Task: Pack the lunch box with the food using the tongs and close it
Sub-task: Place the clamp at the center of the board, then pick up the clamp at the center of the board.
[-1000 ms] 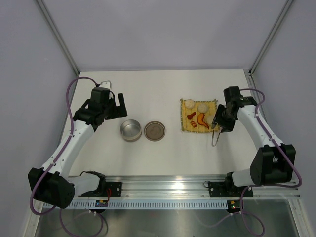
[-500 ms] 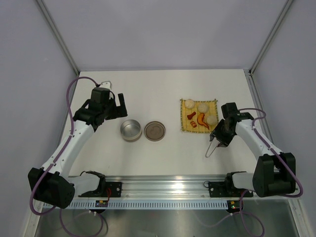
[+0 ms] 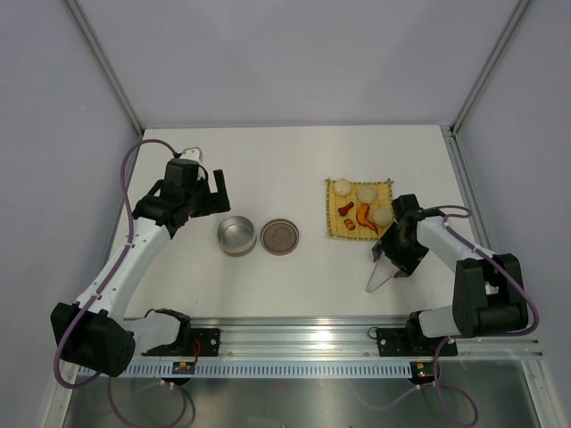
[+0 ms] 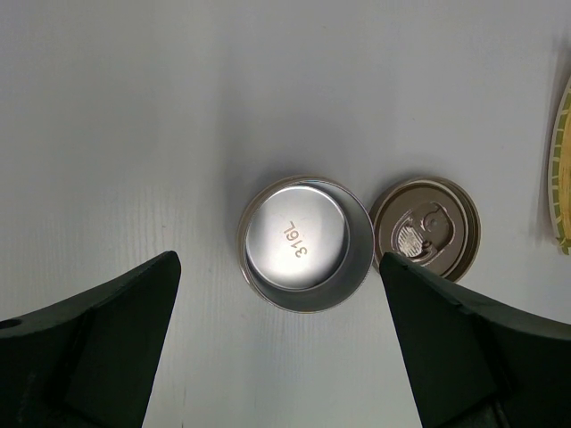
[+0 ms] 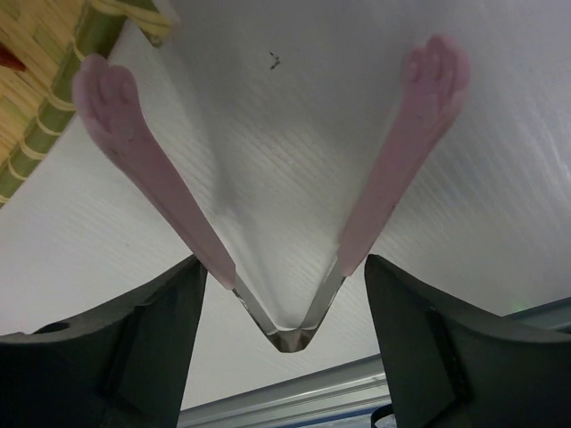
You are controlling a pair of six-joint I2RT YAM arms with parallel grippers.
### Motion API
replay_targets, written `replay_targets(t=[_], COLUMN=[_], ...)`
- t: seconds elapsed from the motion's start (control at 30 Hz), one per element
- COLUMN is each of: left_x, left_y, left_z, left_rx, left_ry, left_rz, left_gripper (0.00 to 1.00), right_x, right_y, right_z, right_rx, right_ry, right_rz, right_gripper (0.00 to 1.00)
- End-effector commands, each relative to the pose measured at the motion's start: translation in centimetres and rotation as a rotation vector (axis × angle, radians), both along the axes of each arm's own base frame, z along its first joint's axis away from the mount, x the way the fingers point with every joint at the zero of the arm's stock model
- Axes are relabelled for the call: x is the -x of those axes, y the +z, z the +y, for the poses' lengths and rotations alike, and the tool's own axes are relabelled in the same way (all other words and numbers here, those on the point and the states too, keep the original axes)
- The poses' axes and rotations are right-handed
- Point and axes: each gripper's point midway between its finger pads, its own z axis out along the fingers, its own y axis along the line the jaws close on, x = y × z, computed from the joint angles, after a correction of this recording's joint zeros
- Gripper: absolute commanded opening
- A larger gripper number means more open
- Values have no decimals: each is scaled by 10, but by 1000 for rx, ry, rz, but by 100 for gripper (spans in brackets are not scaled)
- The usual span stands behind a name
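Left pincer: found released, jaws spread wide and nothing between them. It is held above the tabletop, and in its own wrist view the lunch box is framed between its two fingers.

Lunch box: a round silver tin, standing open and upright on the tabletop left of centre. No food is seen inside, and the marking "316L" can be read on its floor.

Lid: laid flat just beside the tin on its right, with a narrow gap between them. It is duller and browner than the tin.

Right pincer: found low over the tabletop, just off the near right corner of the mat. It is grasping the tongs near their hinge end, one finger against the outside of each arm. The arms of the tongs are spread into a wide V and nothing is gripped between the pink tips. In the right wrist view one tip is seen close to the mat's edge. From above, the tongs are seen slanting from the pincer toward the near edge of the tabletop.

Food: all of it is lying on the yellow woven mat, well apart from the tin. Three cream balls, a red-brown chunk and orange curved pieces are noted there.
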Motion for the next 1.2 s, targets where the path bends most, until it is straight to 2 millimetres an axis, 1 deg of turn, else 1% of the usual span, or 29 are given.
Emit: replay_targets(t=[0.0, 0.07, 0.13, 0.17, 0.2, 0.3, 0.4, 0.5, 0.57, 0.63, 0.7, 0.8, 0.93, 1.17], left_x=[-2, -2, -2, -2, -2, -2, -1, -1, 0, 1, 1, 1, 2, 1], left_y=[5, 5, 5, 5, 5, 5, 5, 6, 5, 7, 6, 7, 8, 11], left_z=[-4, -3, -2, -3, -3, -4, -3, -3, -3, -2, -2, -1, -1, -2], left_rx=[7, 2, 1, 4, 4, 9, 8, 7, 6, 5, 3, 2, 1, 6], left_ry=[-17, -15, -14, -16, -16, -18, -18, -18, -18, -18, -17, -15, -17, -20], left_rz=[-27, -28, -26, -27, -27, -29, -28, -30, -27, -32, -29, -32, -34, -44], left_gripper=[99, 99, 99, 99, 99, 99, 99, 99, 99, 99, 99, 99, 99, 99], right_x=[-6, -5, -6, -4, -5, 1, 10, 15, 14, 18, 15, 11, 8, 1], right_y=[-1, 1, 6, 8, 13, 16, 16, 10, 7, -3, -3, -3, -3, -11], right_z=[-8, -9, -8, -6, -6, -4, 0, 6, 10, 13, 12, 14, 11, 11], right_rx=[56, 63, 67, 72, 74, 83, 86, 81, 72, 78, 111, 110, 125, 143], right_ry=[-9, -7, -3, 4, 4, 1, -13, -30, -41, -31, -23, -35, -53, -43], right_rz=[-25, -30, -52, -52, -70, -80, -75, -78, -85, -63, -75, -104, -132, -116], right_gripper=[81, 89, 94, 100, 99, 100, 100, 99, 99, 99, 99, 98, 96, 93])
